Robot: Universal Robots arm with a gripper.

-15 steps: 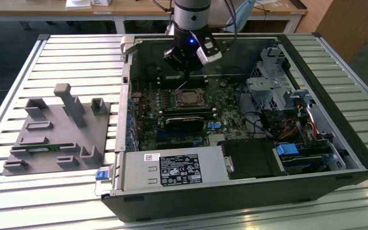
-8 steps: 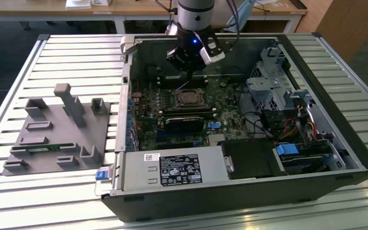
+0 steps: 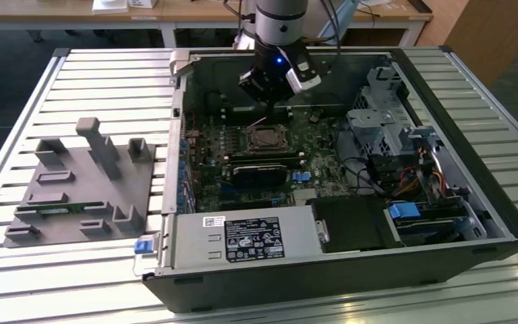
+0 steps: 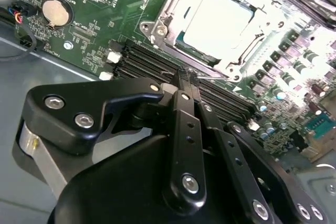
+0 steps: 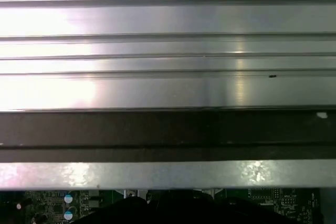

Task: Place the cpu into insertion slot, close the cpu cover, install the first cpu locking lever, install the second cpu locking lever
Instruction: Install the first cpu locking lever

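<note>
We see the cpu (image 4: 220, 22) lying flat in the insertion slot (image 4: 148, 27), its pale metal top showing through the window of the cpu cover (image 4: 167, 11). The cover appears to lie down around the chip; we cannot tell whether any lever is latched. In the exterior view the cpu (image 3: 266, 140) sits on the green board below the tool (image 3: 268, 98), a little nearer the camera than its tips.

The tool (image 4: 185, 77) hangs above the board with its two black fingers (image 4: 181, 108) drawn together at the tips, and we see nothing gripped between them. The long black memory slots (image 4: 147, 61) run beneath the tips, beside the socket. A round coin cell (image 4: 56, 12) sits well off to one side of the tool.

The board lies inside an open computer case (image 3: 475, 196) on the slatted tabletop (image 3: 106, 88). Outside the case, well away from the tool toward the exterior view's left, stands a grey fixture block (image 3: 83, 189). In the first wrist view, tabletop slats (image 5: 168, 51) lie beyond the dark case wall (image 5: 168, 129).
</note>
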